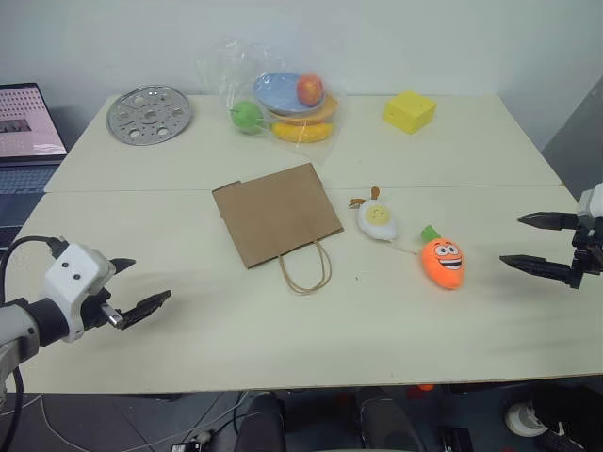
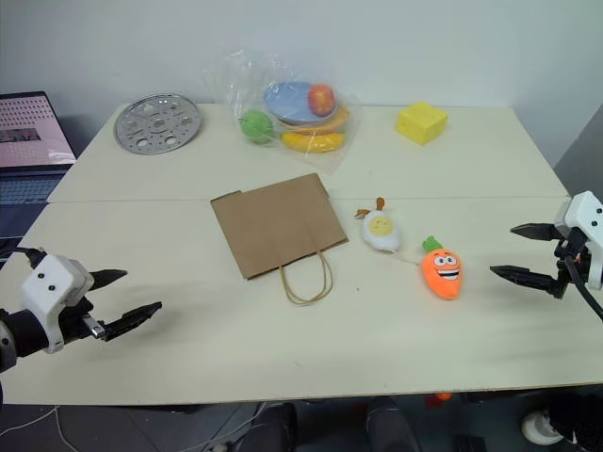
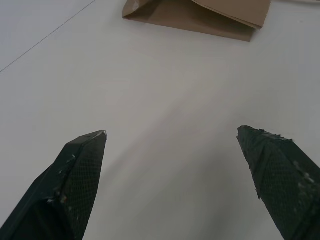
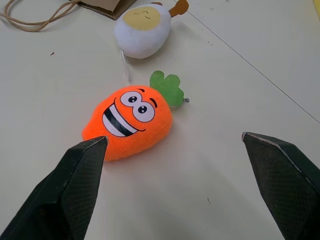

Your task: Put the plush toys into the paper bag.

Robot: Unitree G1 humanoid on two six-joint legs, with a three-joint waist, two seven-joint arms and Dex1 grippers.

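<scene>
The brown paper bag point(image 1: 276, 213) lies flat in the middle of the table, its cord handles point(image 1: 305, 269) toward the front edge. Just right of it rests the white fried egg plush point(image 1: 377, 219), and further right the orange carrot plush point(image 1: 442, 261) with its green top. My right gripper point(image 1: 530, 241) hovers open over the table's right edge, aimed at the carrot point(image 4: 131, 121) a short way off. Over the front left, my left gripper point(image 1: 139, 286) stands open with nothing between its fingers, well short of the bag point(image 3: 200, 15).
At the back stand a clear plastic bag of toy fruit point(image 1: 283, 102), a round perforated metal plate point(image 1: 149, 115) and a yellow foam block point(image 1: 409, 111). A laptop point(image 1: 28, 132) sits beyond the left edge. A seam point(image 1: 283, 186) runs across the table.
</scene>
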